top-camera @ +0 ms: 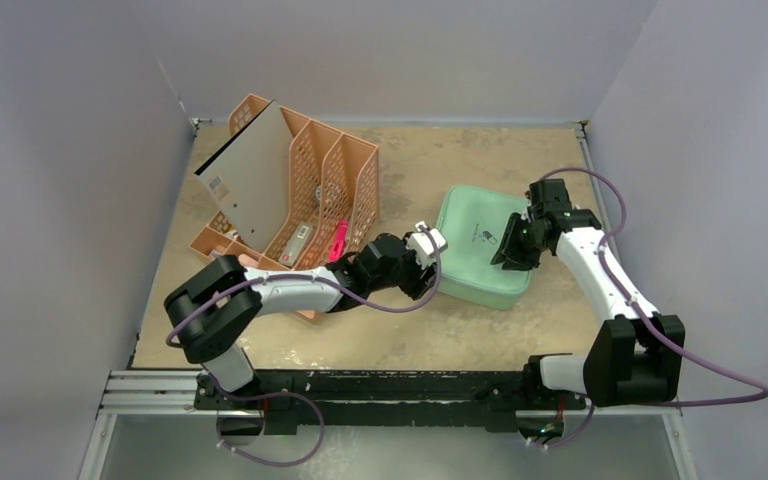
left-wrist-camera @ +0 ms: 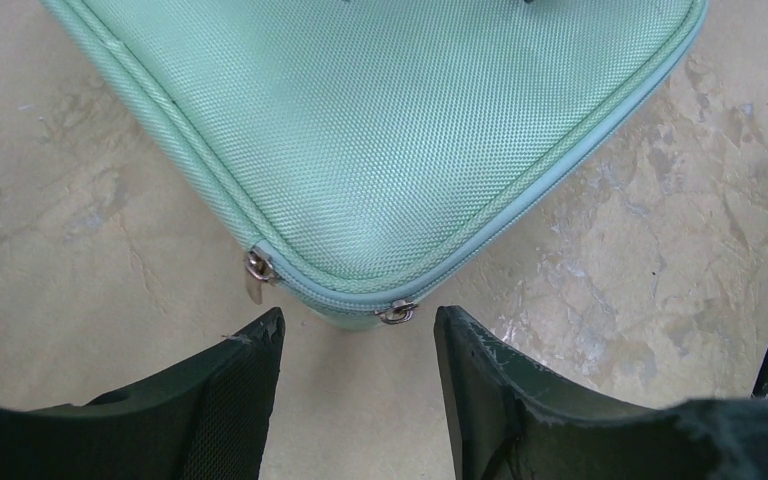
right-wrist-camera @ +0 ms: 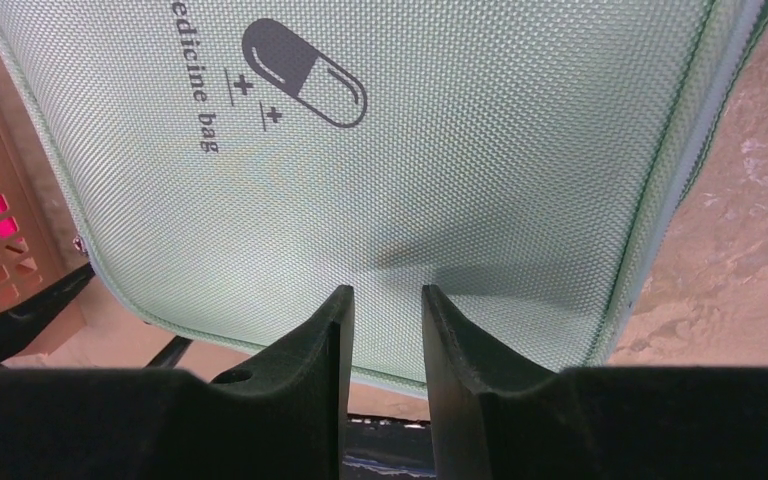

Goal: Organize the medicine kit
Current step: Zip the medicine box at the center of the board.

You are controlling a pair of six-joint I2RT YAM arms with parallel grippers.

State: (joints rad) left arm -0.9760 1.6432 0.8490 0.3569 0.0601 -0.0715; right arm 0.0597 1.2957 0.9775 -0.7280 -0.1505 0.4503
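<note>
The left arm (top-camera: 280, 288) reaches low from its base at the near left, its forearm stretched rightward toward the middle of the scene. The left gripper (left-wrist-camera: 358, 325) points right and slightly far. Its fingers (left-wrist-camera: 245, 380) stand well apart with nothing between them. The right arm (top-camera: 600, 262) climbs from its base at the near right, forearm angled far and left. The right gripper (right-wrist-camera: 387, 298) tips downward, its fingers (right-wrist-camera: 465, 345) only narrowly parted, and nothing shows between them.

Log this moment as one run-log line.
medicine kit: closed, lying flat | left pincer: open, empty, facing corner zipper pulls | right pincer: slightly open, empty, over the kit
</note>
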